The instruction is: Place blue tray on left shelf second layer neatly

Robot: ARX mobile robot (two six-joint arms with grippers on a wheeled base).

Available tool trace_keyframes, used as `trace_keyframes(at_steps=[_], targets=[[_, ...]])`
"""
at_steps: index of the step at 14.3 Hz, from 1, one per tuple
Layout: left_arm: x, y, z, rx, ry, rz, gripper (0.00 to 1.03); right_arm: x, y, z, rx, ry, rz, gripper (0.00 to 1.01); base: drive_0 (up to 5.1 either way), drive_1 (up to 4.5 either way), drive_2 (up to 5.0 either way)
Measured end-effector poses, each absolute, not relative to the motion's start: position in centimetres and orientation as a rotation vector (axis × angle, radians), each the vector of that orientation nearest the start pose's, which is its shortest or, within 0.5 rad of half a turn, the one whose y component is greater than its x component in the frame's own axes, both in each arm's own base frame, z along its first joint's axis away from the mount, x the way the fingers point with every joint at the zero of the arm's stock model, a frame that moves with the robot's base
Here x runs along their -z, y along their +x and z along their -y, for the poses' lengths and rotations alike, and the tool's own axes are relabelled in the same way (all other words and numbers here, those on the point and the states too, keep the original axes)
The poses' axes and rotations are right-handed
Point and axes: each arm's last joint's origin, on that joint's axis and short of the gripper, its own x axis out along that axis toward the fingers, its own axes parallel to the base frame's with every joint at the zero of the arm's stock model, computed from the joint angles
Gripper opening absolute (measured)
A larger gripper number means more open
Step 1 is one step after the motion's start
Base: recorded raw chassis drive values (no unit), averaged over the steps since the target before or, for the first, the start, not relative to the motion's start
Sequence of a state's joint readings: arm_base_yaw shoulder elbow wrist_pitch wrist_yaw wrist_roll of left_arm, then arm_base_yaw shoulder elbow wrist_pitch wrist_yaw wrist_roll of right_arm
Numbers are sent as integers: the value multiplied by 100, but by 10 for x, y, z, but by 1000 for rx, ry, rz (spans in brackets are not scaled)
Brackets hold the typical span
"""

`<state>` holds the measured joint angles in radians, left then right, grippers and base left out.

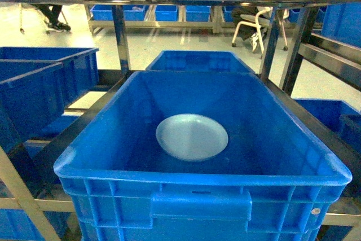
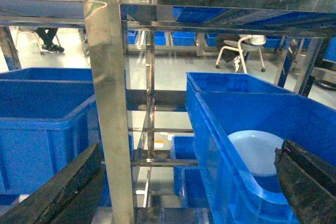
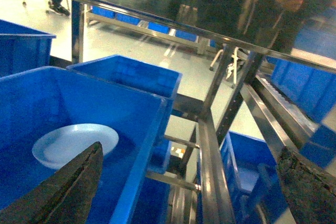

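A pale blue tray, round and shallow like a plate with a low rim, lies flat on the floor of a deep bright-blue ribbed crate. The crate sits on a tier of a metal rack, with silvery upright posts rising behind it and a dark rail running along its right side. A second blue crate stands directly behind the first, and more blue crates fill the neighbouring rack section to the left. In the background a white chair stands on a pale floor. No gripper appears in the head view. In the left wrist view, the left gripper hangs outside the crate with its two dark fingers spread wide apart, nothing between them; a steel post stands close in front of it, and the tray shows over the crate wall. In the right wrist view, the right gripper is likewise spread wide and empty, hovering over the crate's right edge, with the tray visible below to the left.
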<state>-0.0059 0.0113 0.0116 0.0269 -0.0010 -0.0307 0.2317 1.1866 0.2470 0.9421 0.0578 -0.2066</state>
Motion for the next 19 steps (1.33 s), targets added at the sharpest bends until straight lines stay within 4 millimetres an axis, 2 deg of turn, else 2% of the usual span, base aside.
trace_keyframes(at_steps=[2,4,6,7,8,9,11,14,16,19], targets=[[-169,98,1,5,-30,27,98,-191,182,-38,-132,-200,30,98,0,0,0],[-169,98,1,5,-31,27,98,-197,153,-45,-118,-185,79,98,0,0,0],[-169,98,1,5,-31,27,98,-184,124,-48,-59,-170,89,98,0,0,0],[-169,98,1,5,-30,28,98,-175,117,-44,-32,-189,56,98,0,0,0],[-169,98,1,6,-30,28,98,-179,116,-42,-9,-172,85,98,0,0,0],[-169,98,1,5,-31,28,98,-173,115,-38,-18,-139,-1,86,0,0,0],[-169,98,1,5,-31,28,98,-172,111,-23,8,-27,18,51,0,0,0],[-169,98,1,5,-30,28,98,-166,102,-12,4,-22,-32,1,0,0,0],[-169,98,1,6,-30,28,98,-168,97,-1,8,-14,10,2,0,0,0],[-169,98,1,5,-30,28,98,-168,97,0,0,-11,9,2,0,0,0]])
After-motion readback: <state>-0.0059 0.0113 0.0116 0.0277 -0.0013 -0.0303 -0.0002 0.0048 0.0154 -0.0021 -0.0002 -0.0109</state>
